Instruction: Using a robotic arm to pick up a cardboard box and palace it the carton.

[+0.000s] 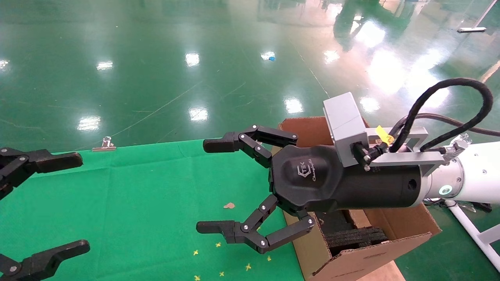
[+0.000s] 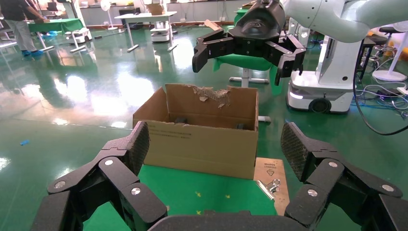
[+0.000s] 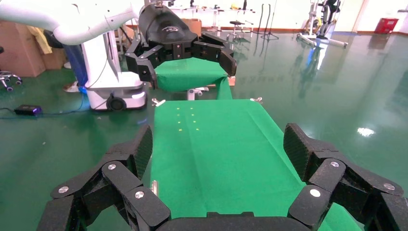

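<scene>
The right arm [image 1: 465, 179] reaches in from the right, its white link ending in a grey camera block [image 1: 345, 127] and a looped black cable [image 1: 453, 101]. The right gripper [image 1: 213, 186] hangs over the green cloth [image 1: 136, 203], pointing left, with its fingers spread wide and nothing between them. Just behind and under the gripper body stands the carton [image 1: 390, 230], at the right edge of the cloth, its top open and black foam [image 1: 355, 236] lying inside near the front wall. In the left wrist view the carton [image 2: 202, 139] shows a torn far flap and printed text on its near wall, with the right gripper [image 2: 248, 57] above it. The left gripper [image 1: 60, 203] sits at the left edge over the cloth, also spread wide and empty; the right wrist view shows it [image 3: 185, 60] hanging above the far end of the cloth [image 3: 216, 144]. A metal clip [image 1: 104, 145] holds the cloth's far edge, and small yellow marks [image 1: 218, 257] dot the cloth near the right gripper. The small cardboard box is this carton, seen in the head view and the left wrist view.
</scene>
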Motion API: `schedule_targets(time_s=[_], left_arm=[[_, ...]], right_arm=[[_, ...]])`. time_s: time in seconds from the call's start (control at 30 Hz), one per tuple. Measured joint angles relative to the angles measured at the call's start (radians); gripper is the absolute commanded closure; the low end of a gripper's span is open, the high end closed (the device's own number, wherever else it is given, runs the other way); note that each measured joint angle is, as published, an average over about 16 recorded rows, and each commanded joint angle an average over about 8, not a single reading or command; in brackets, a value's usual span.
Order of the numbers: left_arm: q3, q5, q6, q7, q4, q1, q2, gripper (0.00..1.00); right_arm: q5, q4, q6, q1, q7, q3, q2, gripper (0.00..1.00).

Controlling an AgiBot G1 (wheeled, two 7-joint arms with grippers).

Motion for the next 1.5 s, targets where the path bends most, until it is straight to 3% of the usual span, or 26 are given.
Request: schedule_targets(time_s=[1.5], left_arm=[[0.000,0.000,0.000,0.000,0.000,0.000,0.000,0.00]], right_arm=[[-0.001,-0.001,0.000,0.002,0.000,-0.001,0.000,0.00]])
